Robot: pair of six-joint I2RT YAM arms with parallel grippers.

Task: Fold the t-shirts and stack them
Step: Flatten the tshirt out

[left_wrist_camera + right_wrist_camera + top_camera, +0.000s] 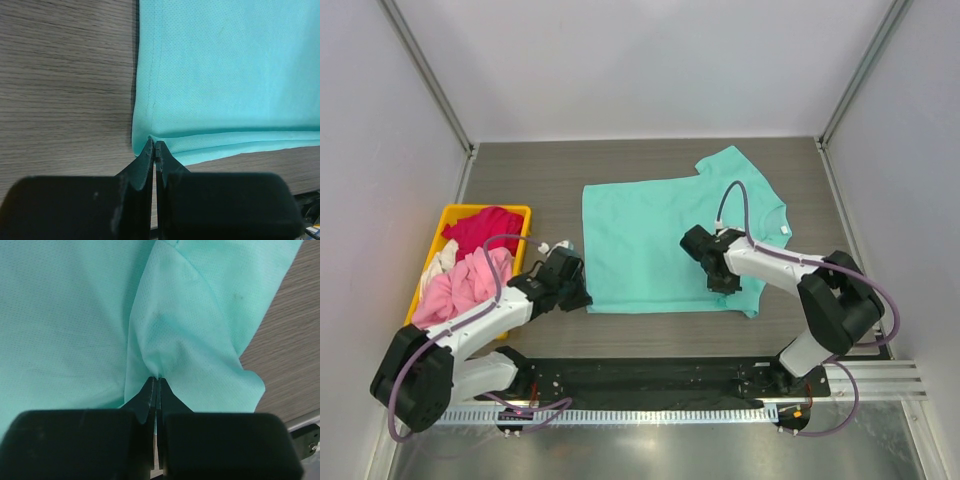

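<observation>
Teal short-sleeved cloth t-shirt (pixel 650 240), spread mostly flat in the middle of the grey wood-grain worktop (pixel 540 170), collar toward the right, hem toward the left. Left hand (pixel 154 145) closed to a bare slit at the near-left hem corner, seemingly nipping only the very edge of the cloth; depth of bite hard to judge from the wrist view. Right hand (pixel 156 379) clamped on a puckered ridge of the same shirt close to the near sleeve, fabric drawn up into a small peak at the tips. Light pink shirt (pixel 465 285), magenta-red shirt (pixel 480 228) and whitish shirt (pixel 442 258) heaped unfolded in the yellow plastic bin (pixel 525 212) at the left.

Probably set to lift the whole shirt by the near edge. Main hazards from here:
- The corner slipping out of the left pinch once lifted, given so shallow a hold.
- Catching only the top layer on the right, leaving the lower layer behind and creasing the shirt.
- Uneven lifting of the two sides, skewing the edge.
- Dragging the whole shirt across the smooth worktop instead of lifting it.
</observation>
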